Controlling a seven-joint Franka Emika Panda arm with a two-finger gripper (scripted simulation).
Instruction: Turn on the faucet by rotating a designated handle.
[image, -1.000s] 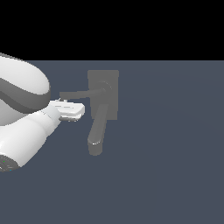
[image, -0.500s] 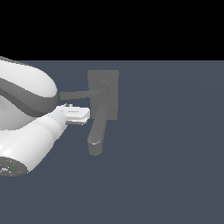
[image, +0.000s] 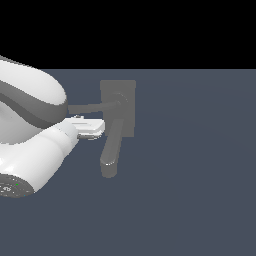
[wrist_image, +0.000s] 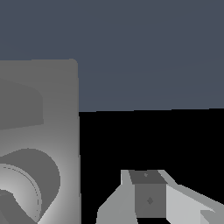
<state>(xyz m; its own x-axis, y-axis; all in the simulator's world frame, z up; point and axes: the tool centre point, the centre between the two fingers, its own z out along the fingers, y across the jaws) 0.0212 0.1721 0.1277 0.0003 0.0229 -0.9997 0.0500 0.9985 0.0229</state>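
The grey faucet's flat back plate lies at mid-scene in the exterior view. Its thin bar handle runs from the round hub toward the exterior view's left, where my arm covers its end. The thick spout points toward the camera. My white gripper sits just below the handle and beside the spout; its fingers form one lump with no gap and hold nothing. The wrist view shows the back plate, the hub and the gripper.
My bulky white arm links fill the exterior view's left side. The faucet rests on a plain blue-grey floor. Black background lies above the floor's far edge.
The gripper has slid toward the exterior view's right, closer to the spout, staying under the handle. The upper arm link has risen over the handle's end. The handle has not turned.
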